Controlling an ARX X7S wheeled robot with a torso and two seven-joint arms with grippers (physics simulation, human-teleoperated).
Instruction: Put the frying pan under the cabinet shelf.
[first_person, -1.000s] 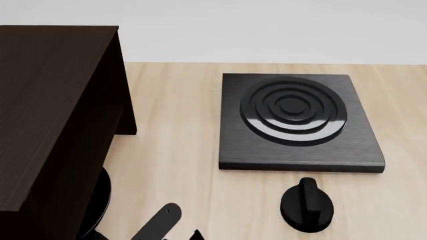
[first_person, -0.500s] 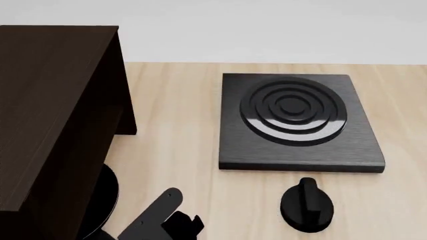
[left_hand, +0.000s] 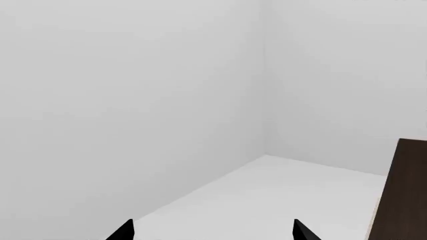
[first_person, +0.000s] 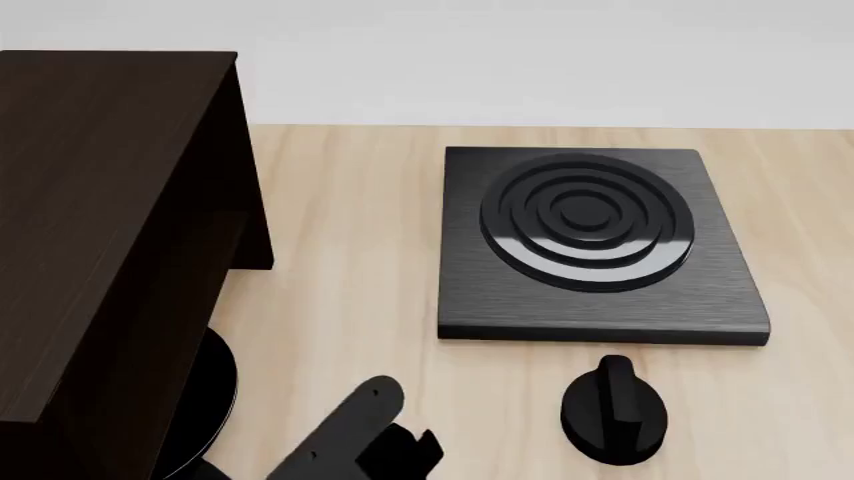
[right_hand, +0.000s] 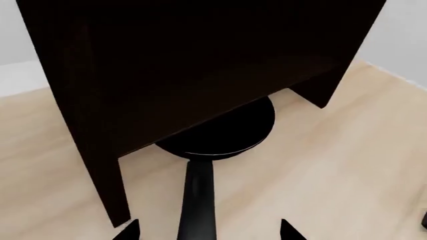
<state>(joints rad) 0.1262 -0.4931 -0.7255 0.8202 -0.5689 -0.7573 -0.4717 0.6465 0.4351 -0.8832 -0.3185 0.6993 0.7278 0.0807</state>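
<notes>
The right gripper (right_hand: 203, 231) is seen with its fingertips spread to either side of the frying pan (right_hand: 220, 131) handle; whether the handle is clamped cannot be told. The pan's round body is tucked mostly beneath the cabinet shelf (first_person: 107, 230) at the near left, with the handle pointing out toward the near side. The left gripper (left_hand: 212, 232) is held wide, empty, toward white walls. Farther right, a knob (first_person: 614, 408) and, beyond it, the stove plate (first_person: 601, 245) rest on the wooden table (first_person: 360, 280).

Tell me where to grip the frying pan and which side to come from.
Grip the frying pan by its long handle, coming from the open table side. The round body already sits partly beneath the cabinet shelf, so only the handle, pointing outward, looks reachable.
</notes>
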